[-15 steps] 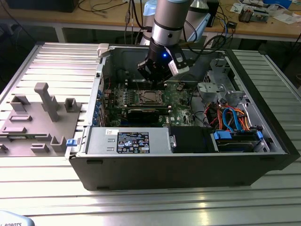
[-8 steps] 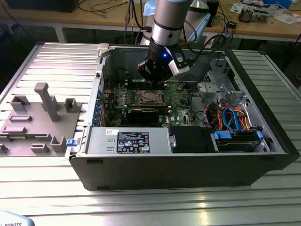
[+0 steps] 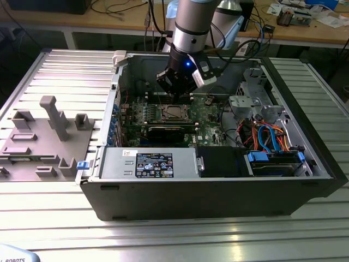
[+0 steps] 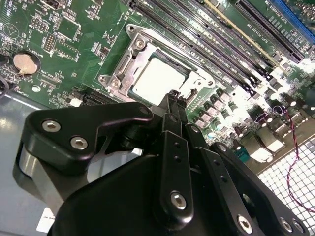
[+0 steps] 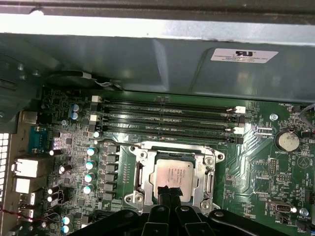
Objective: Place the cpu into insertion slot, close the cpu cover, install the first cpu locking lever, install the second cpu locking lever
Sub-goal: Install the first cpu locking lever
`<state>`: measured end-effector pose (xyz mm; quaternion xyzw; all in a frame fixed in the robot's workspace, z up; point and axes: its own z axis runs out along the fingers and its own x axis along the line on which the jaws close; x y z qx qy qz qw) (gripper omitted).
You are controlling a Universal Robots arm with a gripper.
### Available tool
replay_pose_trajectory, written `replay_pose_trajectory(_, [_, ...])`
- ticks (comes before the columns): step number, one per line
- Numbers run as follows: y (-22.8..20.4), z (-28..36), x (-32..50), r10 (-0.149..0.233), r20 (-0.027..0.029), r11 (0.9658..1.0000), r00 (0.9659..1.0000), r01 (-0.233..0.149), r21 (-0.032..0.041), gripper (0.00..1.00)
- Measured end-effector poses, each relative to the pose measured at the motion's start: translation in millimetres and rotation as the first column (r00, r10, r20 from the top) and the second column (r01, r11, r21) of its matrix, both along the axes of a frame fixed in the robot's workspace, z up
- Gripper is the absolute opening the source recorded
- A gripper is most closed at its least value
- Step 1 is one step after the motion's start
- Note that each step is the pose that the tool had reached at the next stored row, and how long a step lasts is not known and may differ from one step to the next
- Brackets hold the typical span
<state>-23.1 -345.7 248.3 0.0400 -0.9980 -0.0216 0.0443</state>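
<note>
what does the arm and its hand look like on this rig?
Arm: silver-grey cylindrical segments, black cables hanging beside it, blue light near the wrist. Hand: matte black, angular linkage plates joined by silver screws and rivets, tapering to narrow black fingers.

Silver-grey square cpu (image 5: 173, 177) lies flat inside insertion slot (image 5: 139, 173) on the green board. Silver cpu cover (image 4: 189, 73) frame is down around it, chip showing through window.

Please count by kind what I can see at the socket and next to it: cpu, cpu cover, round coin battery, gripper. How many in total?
cpu: 1
cpu cover: 1
round coin battery: 1
gripper: 1
Total: 4
</note>
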Motion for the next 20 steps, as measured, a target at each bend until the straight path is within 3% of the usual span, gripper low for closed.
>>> replay_pose_trajectory(2, [0.0,0.0,0.0,0.000,0.0007,1.0000,1.0000,0.000,0.0000,0.11])
replay_pose_trajectory(3, [-0.1,-0.1,-0.1,-0.001,0.0097,1.0000,1.0000,0.001,-0.0002,0.11])
replay_pose_trajectory(5, [0.0,-0.3,-0.1,0.000,0.0328,1.0000,0.9995,0.000,0.0000,0.11])
replay_pose_trajectory(7, [0.0,-0.6,-0.1,0.000,0.0599,1.0000,0.9982,0.000,0.0001,0.11])
replay_pose_trajectory(8, [0.0,-0.7,-0.1,0.000,0.0699,1.0000,0.9976,0.000,0.0001,0.11])
replay_pose_trajectory(9, [0.0,-0.8,0.0,0.000,0.0744,1.0000,0.9972,0.000,0.0003,0.11])
replay_pose_trajectory(13, [0.0,-0.7,0.0,0.000,0.0783,1.0000,0.9969,0.000,0.0001,0.11])
replay_pose_trajectory(20, [0.0,-0.7,-4.9,-0.008,0.0790,1.0000,0.9968,0.008,-0.0001,0.11])
